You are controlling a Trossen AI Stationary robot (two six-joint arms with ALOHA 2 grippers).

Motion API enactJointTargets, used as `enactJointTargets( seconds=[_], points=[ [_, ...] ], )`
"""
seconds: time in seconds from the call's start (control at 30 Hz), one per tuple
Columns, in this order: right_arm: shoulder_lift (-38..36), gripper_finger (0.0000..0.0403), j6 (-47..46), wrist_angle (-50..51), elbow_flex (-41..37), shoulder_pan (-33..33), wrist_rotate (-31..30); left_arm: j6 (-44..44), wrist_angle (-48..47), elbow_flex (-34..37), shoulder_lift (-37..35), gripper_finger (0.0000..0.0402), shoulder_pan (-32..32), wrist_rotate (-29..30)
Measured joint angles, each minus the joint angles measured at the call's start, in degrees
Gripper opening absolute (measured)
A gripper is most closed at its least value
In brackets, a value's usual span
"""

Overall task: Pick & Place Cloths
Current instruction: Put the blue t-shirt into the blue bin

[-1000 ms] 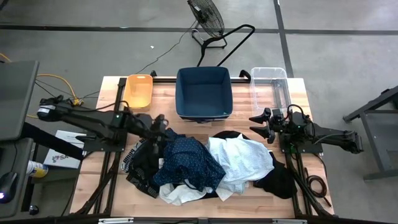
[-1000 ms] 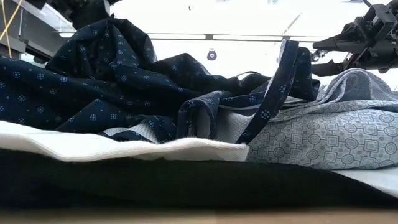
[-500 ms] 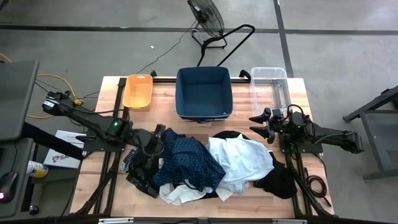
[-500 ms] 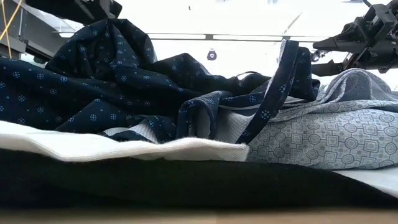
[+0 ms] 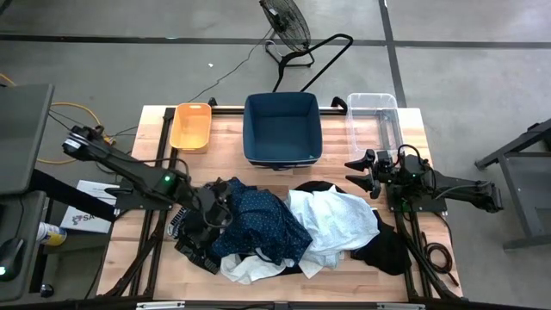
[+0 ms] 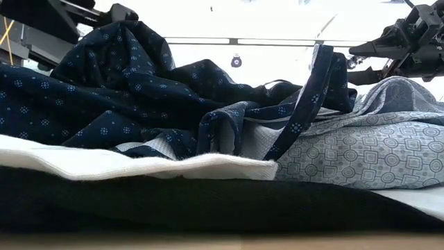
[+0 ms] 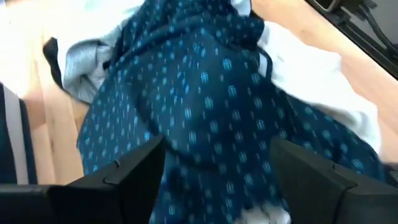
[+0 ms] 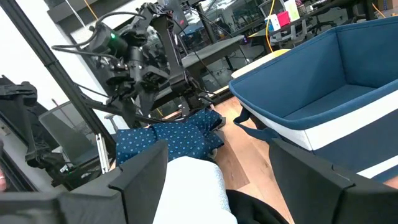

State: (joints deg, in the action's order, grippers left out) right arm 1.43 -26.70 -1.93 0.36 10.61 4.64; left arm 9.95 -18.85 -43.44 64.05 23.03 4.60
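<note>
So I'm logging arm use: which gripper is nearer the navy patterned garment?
Left. The left gripper is over the navy patterned garment, fingers open; the right gripper waits beyond the white cloth.

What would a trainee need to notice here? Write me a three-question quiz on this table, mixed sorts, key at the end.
1. True or false: the navy bin stands between the orange bin and the clear bin.
2. The left claw is over which cloth? A white; B navy patterned cloth; C black.
3. Fill in: the right claw, beside the pile, is ___.
Key: 1 true; 2 B; 3 open.
</note>
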Motion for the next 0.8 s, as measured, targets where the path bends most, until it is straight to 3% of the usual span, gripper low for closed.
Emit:
enactJointTargets(
  seconds=[0.17, 0.27, 0.8],
  points=[
    [0.01, 0.0272, 0.0, -0.01, 0.02, 0.0, 0.0, 2.7, 7.33, -0.06, 5.13, 0.0295, 0.0, 1.47],
    [0.0, 0.0272, 0.0, -0.01, 0.02, 0.02, 0.0, 3.34, 8.2, 0.0, 7.6, 0.0297, -0.04, 3.78],
    [0.0, 0.0272, 0.0, -0.01, 0.02, 0.0, 0.0, 1.52, 16.3, -0.02, 20.34, 0.0297, -1.69, 4.87]
  ],
)
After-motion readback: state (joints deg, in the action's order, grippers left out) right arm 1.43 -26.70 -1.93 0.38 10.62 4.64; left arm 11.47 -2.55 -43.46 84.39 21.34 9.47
